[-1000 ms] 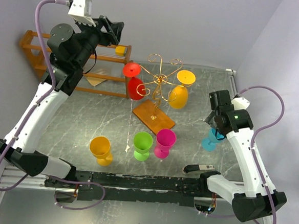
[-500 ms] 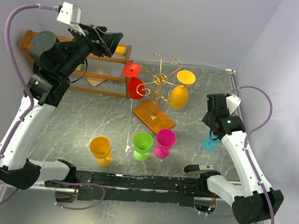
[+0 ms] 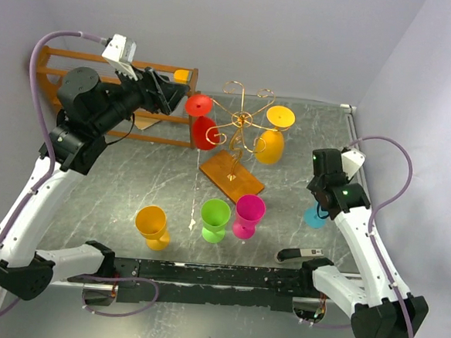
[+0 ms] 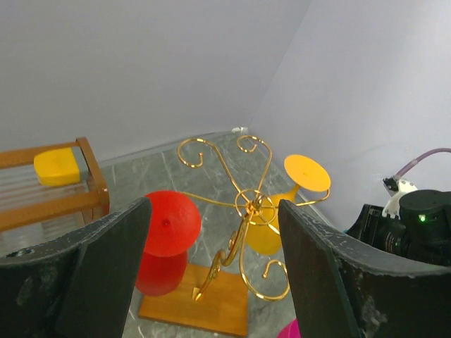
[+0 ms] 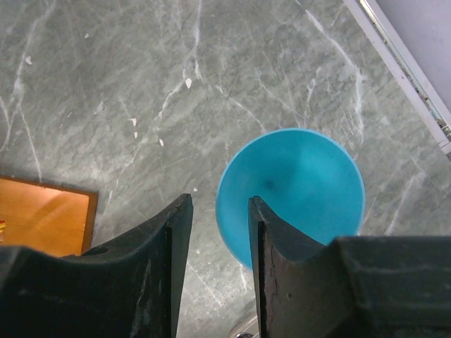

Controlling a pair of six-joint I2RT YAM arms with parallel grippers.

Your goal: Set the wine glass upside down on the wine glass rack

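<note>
Right fingers [image 5: 151, 274] narrowed astride blue wine glass [image 5: 303, 183] rim, wrist view only, grip unclear, left fingers [image 4: 106, 282] spread

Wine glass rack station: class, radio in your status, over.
Left gripper open, empty, beside rack. Right gripper over blue wine glass, grip unclear. Rack holds red glass, yellow glass; nothing blocking.

L arm [image 3: 38, 194], R arm [image 3: 364, 240]: white links, blk joints, lilac cables [image 3: 36, 63]; blk scuffed fingers [image 4: 106, 274].
</note>
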